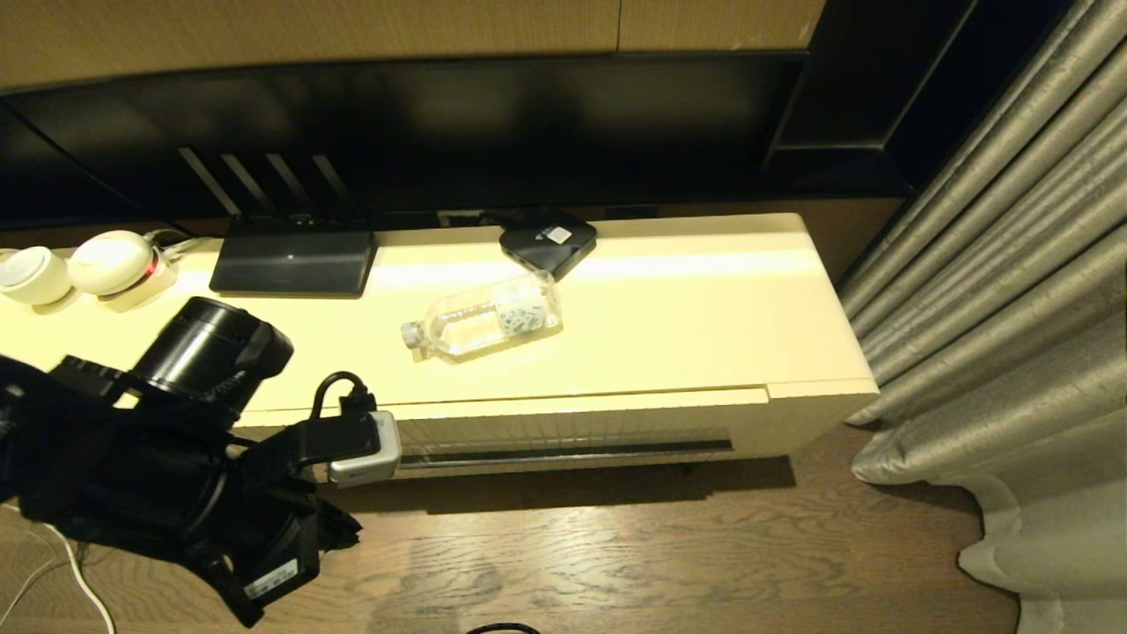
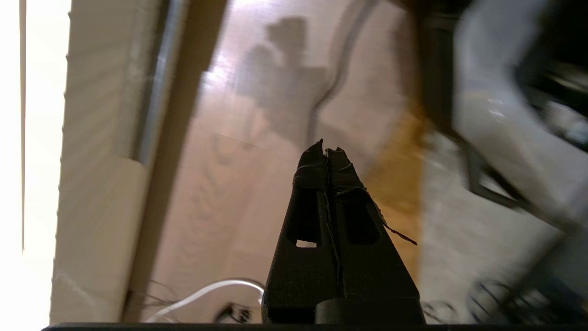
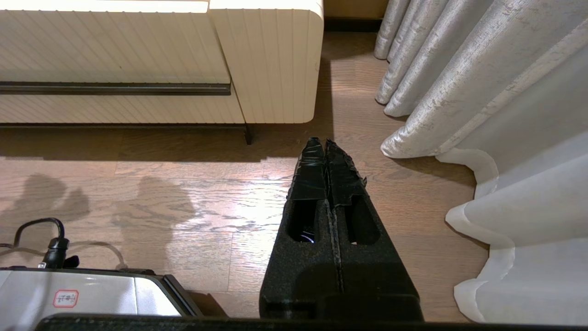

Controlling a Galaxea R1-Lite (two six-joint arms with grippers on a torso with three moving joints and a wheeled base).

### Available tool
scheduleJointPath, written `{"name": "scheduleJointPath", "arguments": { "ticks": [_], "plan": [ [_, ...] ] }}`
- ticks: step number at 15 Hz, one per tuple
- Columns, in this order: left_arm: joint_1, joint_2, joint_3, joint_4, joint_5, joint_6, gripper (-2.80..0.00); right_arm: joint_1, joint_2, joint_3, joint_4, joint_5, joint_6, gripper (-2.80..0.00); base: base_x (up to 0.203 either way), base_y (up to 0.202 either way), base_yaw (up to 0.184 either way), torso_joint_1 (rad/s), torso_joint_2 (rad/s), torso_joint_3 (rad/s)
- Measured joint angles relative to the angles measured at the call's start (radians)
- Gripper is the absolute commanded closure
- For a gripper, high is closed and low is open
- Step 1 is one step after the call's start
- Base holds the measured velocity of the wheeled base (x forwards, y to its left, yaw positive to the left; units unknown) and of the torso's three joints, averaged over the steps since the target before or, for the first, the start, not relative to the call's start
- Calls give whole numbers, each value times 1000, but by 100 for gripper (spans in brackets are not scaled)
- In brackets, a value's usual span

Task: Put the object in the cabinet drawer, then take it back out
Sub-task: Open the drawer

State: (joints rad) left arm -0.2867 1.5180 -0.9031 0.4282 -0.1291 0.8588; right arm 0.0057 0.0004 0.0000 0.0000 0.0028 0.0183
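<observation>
Bottle: the small clear water bottle (image 1: 484, 317) lies on its side on top of the cream cabinet, about midway along the worktop (image 1: 687, 308), cap pointing toward the left front, label end toward the back.
Black box: a small black square box (image 1: 548, 239) sits just behind the bottle, close to the worktop's back edge, near it but apart.
Drawer: the ribbed cream drawer (image 1: 563, 430) runs along the cabinet's front below the worktop's front edge; its dark handle slot (image 1: 563, 454) lies along its lower edge. The front looks pushed in or nearly so.
Left end effector: fingers (image 2: 317, 165) pressed together, holding nothing (image 2: 327, 151). In the head view the arm's wrist and closed fingertips show, low by the left end of the drawer front; the wrist view is blurred.
Right end effector: fingers together and empty (image 3: 326, 145), low over the wooden floor (image 3: 183, 202), near the cabinet's right front corner and beside the grey curtain (image 3: 459, 82).
Other things: a flat black router (image 1: 293, 261) with antennas stands at the back edge left of the box; two white round items (image 1: 79, 269) sit at the worktop's left end.
</observation>
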Motion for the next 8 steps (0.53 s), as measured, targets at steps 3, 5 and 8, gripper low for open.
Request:
{"name": "scheduleJointPath", "arguments": {
  "ticks": [3, 5, 8],
  "plan": [
    [-37, 95, 125, -320, 79, 1, 0, 0, 0, 0, 0, 0, 0, 0, 0, 0, 0, 0, 0, 0],
    [-76, 152, 152, -438, 103, 1, 0, 0, 0, 0, 0, 0, 0, 0, 0, 0, 0, 0, 0, 0],
    [-121, 211, 153, -472, 191, 1, 0, 0, 0, 0, 0, 0, 0, 0, 0, 0, 0, 0, 0, 0]
  ]
}}
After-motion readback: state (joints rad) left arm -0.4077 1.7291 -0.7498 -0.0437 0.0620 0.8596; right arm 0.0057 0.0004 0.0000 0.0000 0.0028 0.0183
